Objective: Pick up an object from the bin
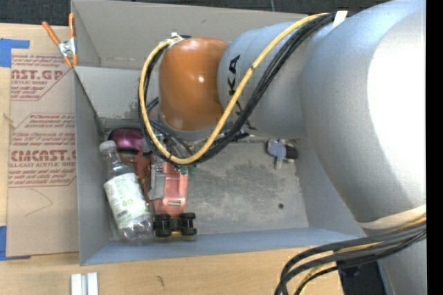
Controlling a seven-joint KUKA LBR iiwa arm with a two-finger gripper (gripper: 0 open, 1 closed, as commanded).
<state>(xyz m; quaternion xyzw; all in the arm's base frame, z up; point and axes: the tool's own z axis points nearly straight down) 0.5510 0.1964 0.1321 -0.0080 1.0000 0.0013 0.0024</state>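
Note:
My gripper (161, 146) is low in the bin's left part, mostly hidden under the arm's wrist. Just below it lies a salmon-red toy vehicle (172, 193) with black wheels, its wheeled end near the front wall. To the left, a clear plastic bottle (125, 195) with a white cap and pale label lies along the left wall, beside the toy. A magenta rounded thing (127, 139) sits just left of the gripper, near the back-left corner.
A small grey-blue piece (279, 149) lies on the bin floor to the right, close to the arm. The arm and its orange cover, with yellow and black cables, hang over the bin's middle and right.

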